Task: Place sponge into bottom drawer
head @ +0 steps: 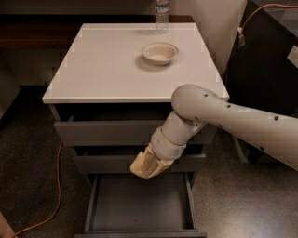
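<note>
Hand (150, 162) is seen low in front of the cabinet, level with the middle drawer (102, 163) front and just above the rear of the open bottom drawer (139, 204). It appears closed on the sponge (139, 170), a pale-yellow lump at its tip (the outline is hard to separate from the hand itself). The bottom drawer is pulled fully out, grey tray exposed. Bowl (159, 52) and bottle (161, 14) stand on the white surface (93, 69), well apart from the hand. Sponge is judged light, soft and squashy, neither fragile nor slippery. It is best pinched across its flat faces at mid-body, lightly, so it isn't crushed and springs free cleanly when let go over the tray
</note>
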`<state>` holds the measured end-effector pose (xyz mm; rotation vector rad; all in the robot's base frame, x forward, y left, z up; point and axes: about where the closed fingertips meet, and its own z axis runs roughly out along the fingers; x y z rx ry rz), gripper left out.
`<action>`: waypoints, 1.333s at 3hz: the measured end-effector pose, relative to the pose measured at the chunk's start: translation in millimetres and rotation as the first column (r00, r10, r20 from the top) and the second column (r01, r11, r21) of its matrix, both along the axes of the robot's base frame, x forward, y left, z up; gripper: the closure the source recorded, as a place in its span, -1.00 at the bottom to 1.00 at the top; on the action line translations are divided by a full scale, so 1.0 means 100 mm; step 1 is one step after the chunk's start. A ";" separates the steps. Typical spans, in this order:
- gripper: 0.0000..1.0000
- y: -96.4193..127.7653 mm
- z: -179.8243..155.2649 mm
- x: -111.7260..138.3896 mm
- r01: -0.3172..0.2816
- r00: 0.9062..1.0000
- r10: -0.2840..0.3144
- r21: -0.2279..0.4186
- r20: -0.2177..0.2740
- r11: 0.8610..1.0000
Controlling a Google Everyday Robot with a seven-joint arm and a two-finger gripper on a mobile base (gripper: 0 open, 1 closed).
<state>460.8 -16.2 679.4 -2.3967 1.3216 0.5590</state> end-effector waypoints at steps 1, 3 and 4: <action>1.00 -0.08 -0.40 0.12 0.030 0.999 -0.028 -0.043 0.031 0.999; 1.00 -0.11 -0.60 0.18 0.051 0.999 -0.049 -0.098 0.017 0.994; 1.00 -0.25 -0.97 0.28 0.083 0.996 -0.085 -0.153 -0.012 0.985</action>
